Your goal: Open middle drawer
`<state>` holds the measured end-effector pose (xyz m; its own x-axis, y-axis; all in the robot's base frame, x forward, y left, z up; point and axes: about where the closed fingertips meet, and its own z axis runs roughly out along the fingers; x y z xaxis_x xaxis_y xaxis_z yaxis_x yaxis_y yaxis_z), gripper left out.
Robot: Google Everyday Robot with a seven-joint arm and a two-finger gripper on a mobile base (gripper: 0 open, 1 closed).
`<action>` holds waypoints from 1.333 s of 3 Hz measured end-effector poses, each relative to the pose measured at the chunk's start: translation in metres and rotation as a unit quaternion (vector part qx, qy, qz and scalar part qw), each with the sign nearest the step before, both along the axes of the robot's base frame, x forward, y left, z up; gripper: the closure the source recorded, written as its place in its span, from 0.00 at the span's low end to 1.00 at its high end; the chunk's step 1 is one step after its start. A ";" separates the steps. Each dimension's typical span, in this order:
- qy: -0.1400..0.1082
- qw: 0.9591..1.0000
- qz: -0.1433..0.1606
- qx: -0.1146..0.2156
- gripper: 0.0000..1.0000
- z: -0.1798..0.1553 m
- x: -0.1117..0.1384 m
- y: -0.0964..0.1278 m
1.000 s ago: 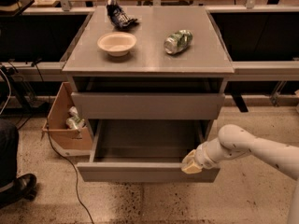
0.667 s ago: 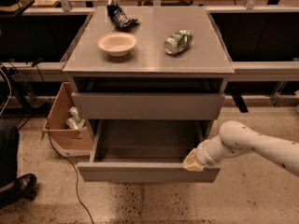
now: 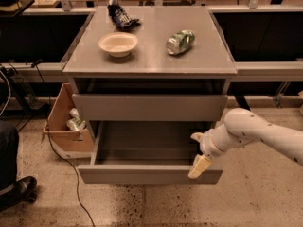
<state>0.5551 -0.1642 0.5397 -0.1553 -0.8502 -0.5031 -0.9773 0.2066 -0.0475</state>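
The plain grey handleless middle drawer (image 3: 142, 174) is seen pulled well out, low in the grey cabinet (image 3: 149, 67), its shallow box bare. On the cabinet top are set a cream paper bowl (image 3: 118, 44) and a crushed green can (image 3: 180, 41). The cream-fingered gripper (image 3: 193, 155) is held spread at the drawer's right front corner, one finger (image 3: 199, 166) held above the panel's top edge.

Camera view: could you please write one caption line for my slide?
Robot gripper at a front corner of the pulled-out middle drawer; bowl and can on the cabinet top.
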 end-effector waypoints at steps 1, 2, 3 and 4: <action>-0.018 1.000 0.004 0.016 0.38 0.004 0.021 0.003; -0.024 0.999 -0.004 0.043 0.61 -0.005 0.041 0.001; -0.028 0.998 -0.013 0.063 0.84 -0.012 0.058 0.001; -0.023 0.996 -0.018 0.083 1.00 -0.025 0.070 0.004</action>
<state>0.6255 -0.1607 0.5144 -0.1582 -0.7486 -0.6439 -0.9664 0.2512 -0.0546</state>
